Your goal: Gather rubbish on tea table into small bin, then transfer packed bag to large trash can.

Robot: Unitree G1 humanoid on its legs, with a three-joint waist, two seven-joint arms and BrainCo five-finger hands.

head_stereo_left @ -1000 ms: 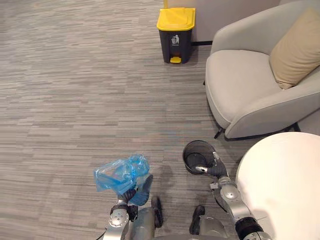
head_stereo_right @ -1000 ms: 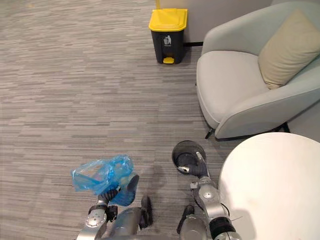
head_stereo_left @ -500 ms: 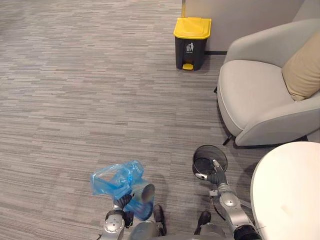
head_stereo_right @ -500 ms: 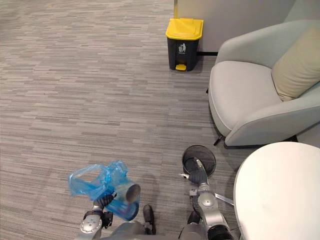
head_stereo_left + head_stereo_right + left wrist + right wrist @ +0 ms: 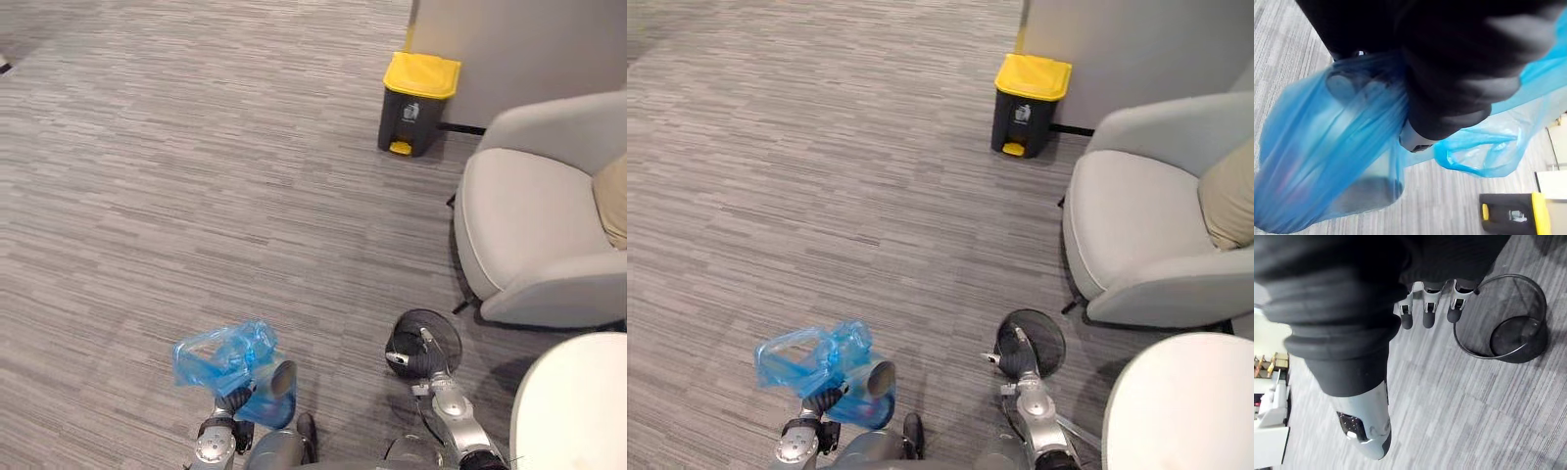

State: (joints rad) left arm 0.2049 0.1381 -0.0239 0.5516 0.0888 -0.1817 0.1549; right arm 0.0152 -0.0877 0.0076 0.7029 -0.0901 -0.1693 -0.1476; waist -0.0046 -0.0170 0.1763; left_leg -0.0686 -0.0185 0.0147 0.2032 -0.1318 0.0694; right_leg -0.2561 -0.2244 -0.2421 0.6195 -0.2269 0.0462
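left eye view has my left hand (image 5: 233, 399) low on my left side, its fingers closed around the gathered plastic of the blue bag (image 5: 227, 354); the bag bulges up and away from that hand, clear of the grey striped carpet (image 5: 176, 176); one loose loop of the plastic stands open on the side away from me; a grey cylinder (image 5: 282, 378) shows through the plastic at the bag's lower end, close to my hand; seen from the left wrist, the dark cover hides most of my fingers and the bag's blue film runs in under it, so the grip shows more clearly from above.

my right hand (image 5: 418, 360) is low on my right side, just beside the small bin (image 5: 448, 323); the bin is black mesh and stands upright on the carpet; seen from the right wrist, my fingers (image 5: 1424, 318) are spread open, holding nothing; their dark tips sit next to the bin's wire rim, and i cannot tell if one of them touches it.

the large trash can (image 5: 419, 90), dark with a yellow lid, stands by the wall, well apart from both hands, its lid down; the pale armchair (image 5: 529, 220) is on my right between the large trash can and the small bin, a tan cushion (image 5: 614, 201) resting on its seat; the white round tea table (image 5: 578, 401) is at my right, near the small bin.
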